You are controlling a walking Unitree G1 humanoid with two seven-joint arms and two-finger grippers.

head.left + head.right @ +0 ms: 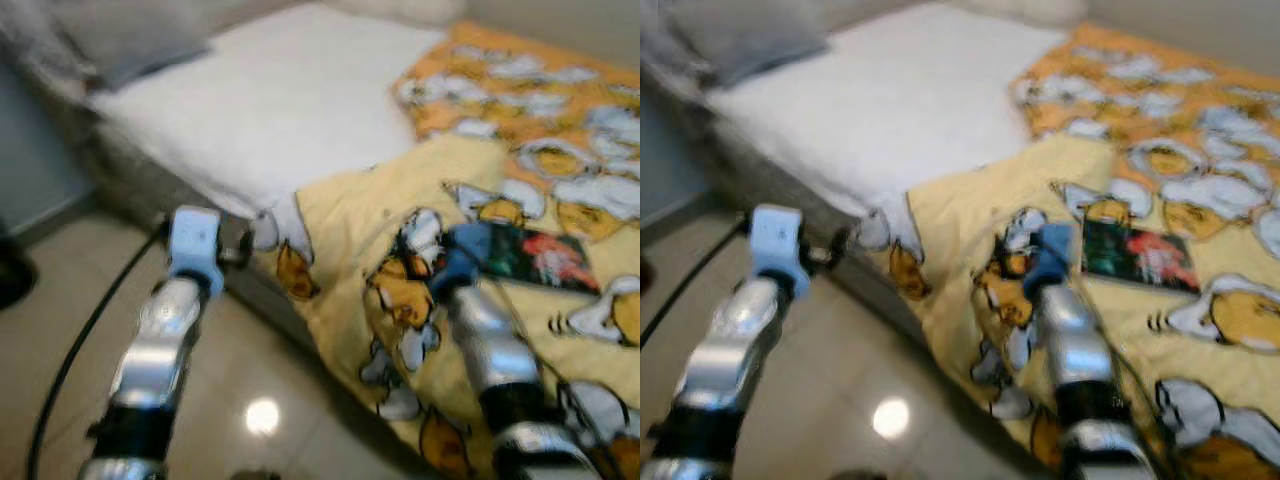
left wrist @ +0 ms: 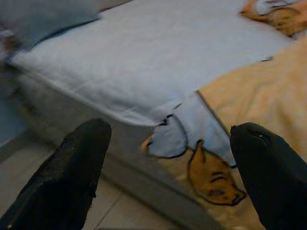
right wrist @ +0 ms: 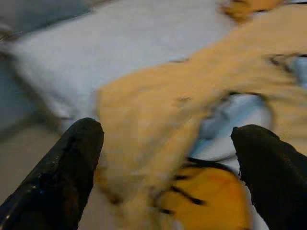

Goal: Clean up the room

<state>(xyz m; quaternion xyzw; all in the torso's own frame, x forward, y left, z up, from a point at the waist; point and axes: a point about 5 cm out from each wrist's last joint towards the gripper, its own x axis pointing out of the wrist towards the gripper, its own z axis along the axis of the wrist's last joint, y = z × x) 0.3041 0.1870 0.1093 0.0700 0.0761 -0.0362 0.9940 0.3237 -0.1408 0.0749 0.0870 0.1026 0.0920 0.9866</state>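
Glossy beige floor (image 1: 270,400) runs along the side of a bed (image 1: 290,100) covered by a white sheet, with a grey pillow (image 1: 130,40) at its far left corner. Across the right half lies a yellow quilt (image 1: 480,180) printed with cartoon figures; its edge hangs over the bed's side. On the quilt rests a dark book (image 1: 535,257), flat, just beyond the right arm's blue wrist. The left gripper (image 2: 165,167) hovers over the floor beside the bed, fingers (image 2: 72,172) spread wide and empty, facing the hanging quilt corner. The right gripper (image 3: 165,167) hovers above the quilt's edge, fingers (image 3: 62,172) likewise spread and empty, the quilt fabric lying between and beyond them, untouched.
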